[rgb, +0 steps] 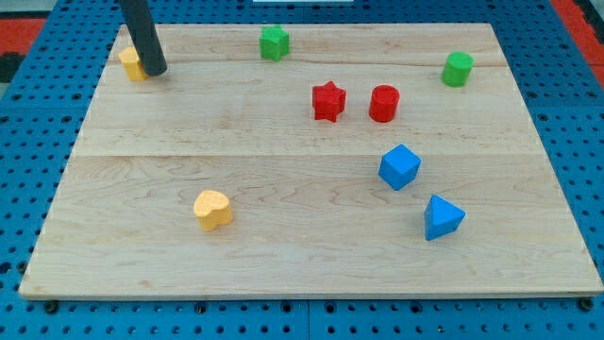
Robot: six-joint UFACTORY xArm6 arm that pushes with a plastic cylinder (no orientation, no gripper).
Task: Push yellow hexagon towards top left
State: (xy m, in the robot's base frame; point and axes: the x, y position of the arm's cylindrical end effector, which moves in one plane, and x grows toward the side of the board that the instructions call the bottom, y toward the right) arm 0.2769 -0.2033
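Observation:
The yellow hexagon (131,63) sits near the board's top left corner, partly hidden behind my rod. My tip (156,71) rests on the board just to the hexagon's right, touching or nearly touching it. A second yellow block, heart-shaped (213,210), lies in the lower left part of the board, far from the tip.
A green star-like block (274,42) is at the top middle, a green cylinder (458,69) at the top right. A red star (328,101) and red cylinder (384,103) sit mid-board. A blue cube (399,166) and blue wedge (442,217) lie lower right. The wooden board (283,264) lies on blue pegboard.

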